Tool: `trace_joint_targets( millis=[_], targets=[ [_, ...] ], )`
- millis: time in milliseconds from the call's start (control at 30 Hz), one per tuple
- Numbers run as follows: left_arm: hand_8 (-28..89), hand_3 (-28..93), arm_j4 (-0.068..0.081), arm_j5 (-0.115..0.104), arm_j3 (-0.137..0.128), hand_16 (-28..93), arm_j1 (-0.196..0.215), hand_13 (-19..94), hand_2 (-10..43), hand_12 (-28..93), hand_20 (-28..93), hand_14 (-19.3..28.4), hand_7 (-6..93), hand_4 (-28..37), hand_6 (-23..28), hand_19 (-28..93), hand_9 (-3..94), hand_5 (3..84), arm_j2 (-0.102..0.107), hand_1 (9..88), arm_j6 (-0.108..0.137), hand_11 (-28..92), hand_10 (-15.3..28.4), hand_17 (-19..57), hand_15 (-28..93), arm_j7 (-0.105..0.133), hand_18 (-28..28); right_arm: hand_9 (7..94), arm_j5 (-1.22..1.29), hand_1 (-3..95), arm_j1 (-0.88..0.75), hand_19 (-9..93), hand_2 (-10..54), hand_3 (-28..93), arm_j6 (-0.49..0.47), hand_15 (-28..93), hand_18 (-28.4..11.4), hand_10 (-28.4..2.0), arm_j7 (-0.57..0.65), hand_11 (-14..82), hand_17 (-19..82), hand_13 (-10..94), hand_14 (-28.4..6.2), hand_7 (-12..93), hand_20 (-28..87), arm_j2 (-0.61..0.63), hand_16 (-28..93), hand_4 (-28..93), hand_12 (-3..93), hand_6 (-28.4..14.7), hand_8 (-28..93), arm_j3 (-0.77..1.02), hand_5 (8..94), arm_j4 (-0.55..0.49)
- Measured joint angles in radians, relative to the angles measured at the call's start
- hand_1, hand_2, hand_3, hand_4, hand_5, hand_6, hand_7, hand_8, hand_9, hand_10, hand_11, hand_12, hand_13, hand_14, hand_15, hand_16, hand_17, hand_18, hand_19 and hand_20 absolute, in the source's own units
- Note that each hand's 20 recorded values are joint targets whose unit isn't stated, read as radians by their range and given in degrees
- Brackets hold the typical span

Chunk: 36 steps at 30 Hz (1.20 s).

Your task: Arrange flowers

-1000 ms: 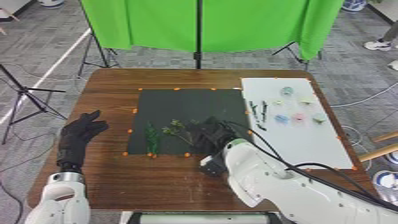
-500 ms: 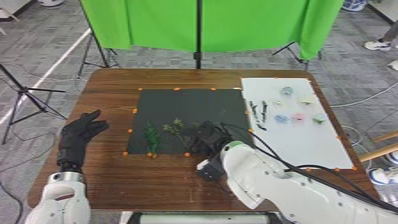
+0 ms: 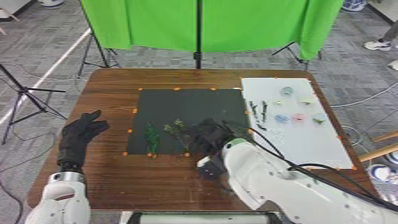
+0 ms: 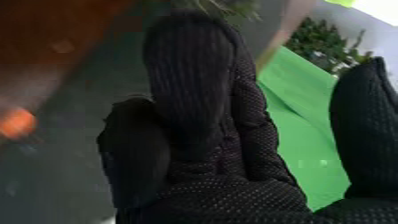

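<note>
My right hand (image 3: 210, 136) is low over the lower right part of the black mat (image 3: 188, 102), right beside a leafy olive-green sprig (image 3: 179, 129). Left of that sprig lies a darker green stem (image 3: 152, 138) on the mat. In the right wrist view the glove of my right hand (image 4: 226, 172) has its fingers extended and its thumb apart, with no thing visible between them. Some leaves (image 4: 233, 9) show beyond the fingertips. My left hand (image 3: 82, 131) is held open above the table's left side.
A white sheet (image 3: 306, 145) on the right carries dark stems (image 3: 264, 111) and several pale flower heads, among them a pink one (image 3: 298, 118) and a blue one (image 3: 282, 119). Orange tape marks (image 3: 130, 131) edge the mat. Black cables run along the right arm.
The olive-green sprig has turned more upright on the mat. My right hand has shifted slightly beside it. The left hand has kept still.
</note>
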Motion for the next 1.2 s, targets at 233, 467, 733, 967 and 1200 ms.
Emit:
trace_joint_targets(
  millis=[233, 467, 733, 967, 1200],
  targets=[
    [-5, 59, 0.000, 0.000, 0.000, -5, 0.000, 45, 13.9, 11, 16, 21.7, 7.4, -22.9, 9.1, 33, 54.8, 53.7, 0.001, 28.8, 0.000, 24, 18.1, 13.0, 28, -0.002, 18.1, 86.0, -0.280, 21.6, 0.062, 93, -9.0, 57, -0.179, 52, -12.9, -15.1, -0.001, 35.8, 66, 94, -5.3, 20, 36, 0.036, 25, -12, 25.5, -6.4, -7, 0.078, 70.4, 0.007],
    [-5, 59, -0.002, 0.001, -0.001, -5, 0.001, 45, 13.9, 11, 16, 21.6, 7.3, -22.9, 9.2, 33, 54.9, 53.8, 0.001, 29.0, 0.000, 24, 18.1, 13.0, 28, -0.002, 18.2, 88.8, -0.353, 14.2, 0.154, 93, -9.5, 50, -0.539, 66, -14.4, -13.7, 0.121, 44.9, 71, 94, -4.0, 9, 58, 0.036, 22, -15, 28.0, -10.1, -6, 0.188, 69.6, 0.157],
    [-5, 59, -0.003, 0.001, -0.003, -5, 0.008, 45, 13.8, 11, 16, 21.6, 7.4, -22.9, 9.2, 33, 54.8, 53.8, 0.001, 28.9, 0.001, 24, 18.1, 13.0, 28, -0.001, 18.2, 90.5, -0.428, 16.2, 0.232, 93, -9.0, 48, -0.897, 72, -15.1, -13.6, 0.234, 48.0, 74, 94, -3.3, 9, 65, 0.004, 22, -14, 28.9, -11.2, -6, 0.203, 70.6, 0.289],
    [-5, 59, -0.003, 0.001, -0.003, -5, 0.008, 45, 13.8, 11, 16, 21.6, 7.3, -22.9, 9.2, 33, 54.8, 53.7, 0.001, 28.8, 0.001, 24, 18.1, 13.0, 28, 0.000, 18.1, 90.6, -0.427, 19.2, 0.247, 93, -7.5, 47, -0.993, 72, -14.8, -13.5, 0.301, 48.1, 74, 94, -3.0, 10, 64, -0.063, 21, -13, 28.9, -11.4, -6, 0.200, 71.5, 0.357],
    [-5, 59, -0.002, 0.001, -0.002, -5, 0.005, 45, 13.8, 11, 16, 21.6, 7.4, -23.0, 9.2, 33, 54.8, 53.8, -0.001, 28.9, 0.001, 24, 18.1, 13.0, 28, 0.000, 18.1, 90.7, -0.431, 20.0, 0.230, 93, -6.7, 47, -0.983, 72, -14.4, -13.5, 0.315, 47.9, 75, 94, -2.9, 10, 63, -0.085, 21, -12, 28.6, -11.5, -6, 0.202, 71.5, 0.381]
  ],
)
